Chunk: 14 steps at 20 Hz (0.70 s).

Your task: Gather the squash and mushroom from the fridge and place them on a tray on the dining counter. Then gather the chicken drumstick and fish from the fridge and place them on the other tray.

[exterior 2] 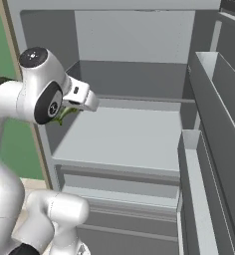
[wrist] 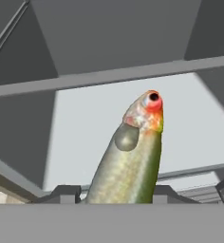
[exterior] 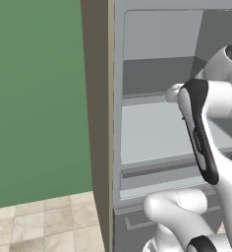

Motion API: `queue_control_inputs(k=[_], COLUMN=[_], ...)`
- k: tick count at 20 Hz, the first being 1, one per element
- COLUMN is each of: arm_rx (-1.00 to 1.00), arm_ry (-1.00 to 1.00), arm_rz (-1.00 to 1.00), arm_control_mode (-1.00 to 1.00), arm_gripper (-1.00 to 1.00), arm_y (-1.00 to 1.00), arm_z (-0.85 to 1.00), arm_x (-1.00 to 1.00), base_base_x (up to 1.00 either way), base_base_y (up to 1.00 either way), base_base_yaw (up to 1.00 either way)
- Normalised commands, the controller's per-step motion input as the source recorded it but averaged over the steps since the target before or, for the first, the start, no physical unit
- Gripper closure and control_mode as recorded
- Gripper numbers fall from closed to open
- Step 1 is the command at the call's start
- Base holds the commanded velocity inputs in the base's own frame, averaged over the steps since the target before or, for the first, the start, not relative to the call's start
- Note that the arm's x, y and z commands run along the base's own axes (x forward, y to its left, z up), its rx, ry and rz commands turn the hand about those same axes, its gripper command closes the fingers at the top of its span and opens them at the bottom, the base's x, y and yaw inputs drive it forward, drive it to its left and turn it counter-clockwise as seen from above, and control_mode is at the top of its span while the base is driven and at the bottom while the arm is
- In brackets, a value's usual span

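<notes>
You are looking into the open fridge (exterior 2: 134, 64), its grey inside facing you. One fish (wrist: 130, 161) is in play, and your gripper (wrist: 111, 192) has it: in the hand view the two dark fingertips (wrist: 66, 193) stand on either side of its body, clamped on it, with the red-and-orange head and black eye pointing away from the hand. The fish sits above the pale shelf (exterior 2: 124, 137), clear of its surface, at the left part of the fridge.

In the right base view you can see a sliver of the fish's green (exterior 2: 65, 115) just under the white hand, close to the left wall of the fridge. In the left base view the hand is mostly hidden behind the arm's dark-striped forearm, so the fish cannot be made out there.

Count two door bins (exterior 2: 204, 124) on the open door at the right, one above the other. Below the shelf, one drawer front (exterior 2: 119, 174) runs across the fridge. To the left of it you see one green wall (exterior: 37, 93) and a tiled floor (exterior: 44, 224).
</notes>
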Motion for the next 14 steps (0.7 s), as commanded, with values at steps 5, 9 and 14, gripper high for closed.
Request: queue_control_inputs(k=[5, 9, 14], arm_rx=[0.00, 0.00, 0.00], arm_ry=[0.00, 0.00, 0.00], arm_rz=[-0.02, 0.00, 0.00], arm_control_mode=[-1.00, -1.00, -1.00], arm_gripper=[1.00, 1.00, 1.00], arm_y=[0.06, 0.16, 0.22], arm_z=[-0.08, -0.18, -0.11], arm_x=[-0.95, -0.85, -0.61], base_base_x=[0.00, 0.00, 0.00], base_base_y=[0.00, 0.00, 0.00], base_base_yaw=[0.00, 0.00, 0.00])
